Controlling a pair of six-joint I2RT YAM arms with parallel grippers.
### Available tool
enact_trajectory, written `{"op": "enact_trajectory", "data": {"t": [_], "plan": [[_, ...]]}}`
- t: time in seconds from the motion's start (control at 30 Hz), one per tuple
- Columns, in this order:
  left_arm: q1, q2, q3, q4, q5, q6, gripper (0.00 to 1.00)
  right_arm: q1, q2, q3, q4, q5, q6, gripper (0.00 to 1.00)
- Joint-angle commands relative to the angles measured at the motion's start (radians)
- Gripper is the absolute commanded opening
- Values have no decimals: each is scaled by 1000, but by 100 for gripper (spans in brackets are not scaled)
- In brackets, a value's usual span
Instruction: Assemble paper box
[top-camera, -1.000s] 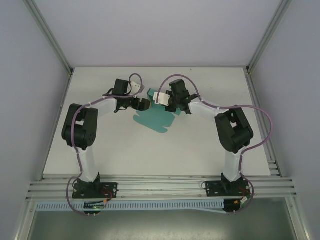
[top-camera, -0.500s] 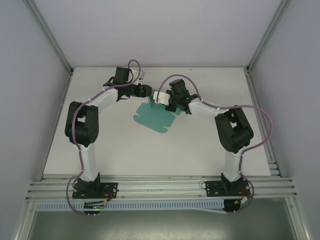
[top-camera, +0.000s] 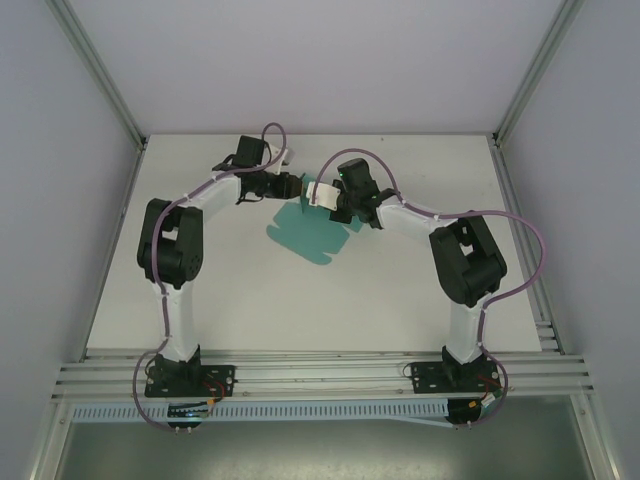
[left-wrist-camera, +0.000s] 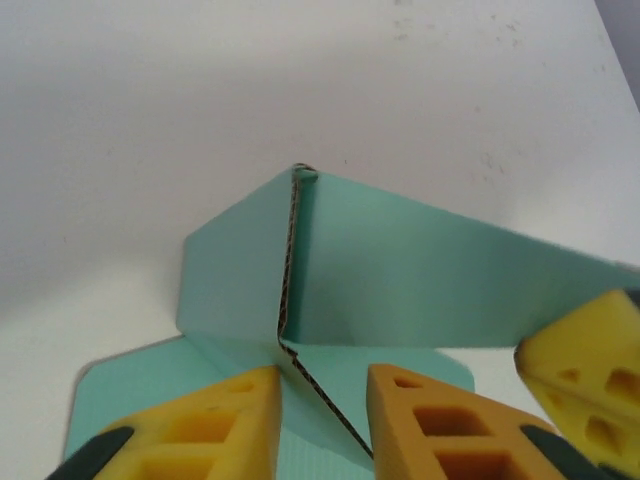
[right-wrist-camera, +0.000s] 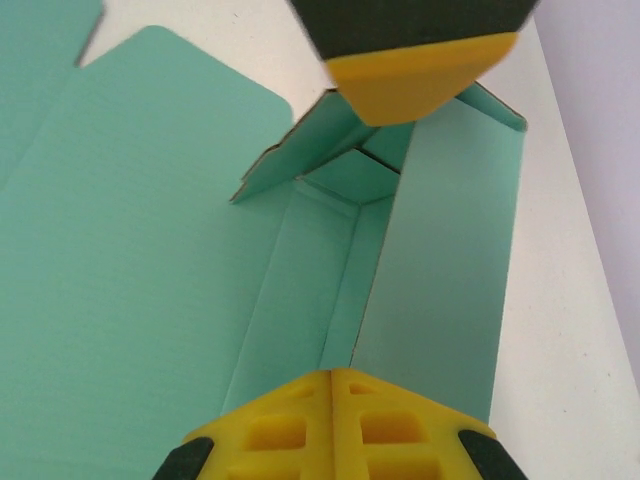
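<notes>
**Op A:** My right end effector (right-wrist-camera: 332, 378) is clamped on a raised wall of the paper box (right-wrist-camera: 140, 260). My left end effector (left-wrist-camera: 322, 385), jaws narrowly apart, straddles the corner fold at its 12 o'clock.

**Op B:** Risk?

**Op A:** I'd fear pinching off-crease and buckling the card, or dragging the sheet across the surface (left-wrist-camera: 200, 90).

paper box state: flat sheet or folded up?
Partly folded. The paper box has walls standing upright at one end; its rounded flaps lie flat on the table.

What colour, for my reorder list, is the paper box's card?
The paper box is plain teal-green, without print; the right wrist view shows it best.
</notes>
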Motion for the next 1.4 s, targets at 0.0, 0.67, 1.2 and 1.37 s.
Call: {"op": "enact_trajectory", "data": {"t": [0.0,0.67,1.2,1.37], "plan": [[-9,67,40,-84,-83,10,16,4,-9,-28,-65,76,34,2],[-24,-3,-3,-112,-81,129,0,-58,-9,-47,117,352,-86,38],[-33,18,48,-176,-66,158,0,-69,39,-35,261,365,-151,23],[-33,-23,45,-206,-23,141,0,-61,-1,-55,267,370,-153,34]]}}
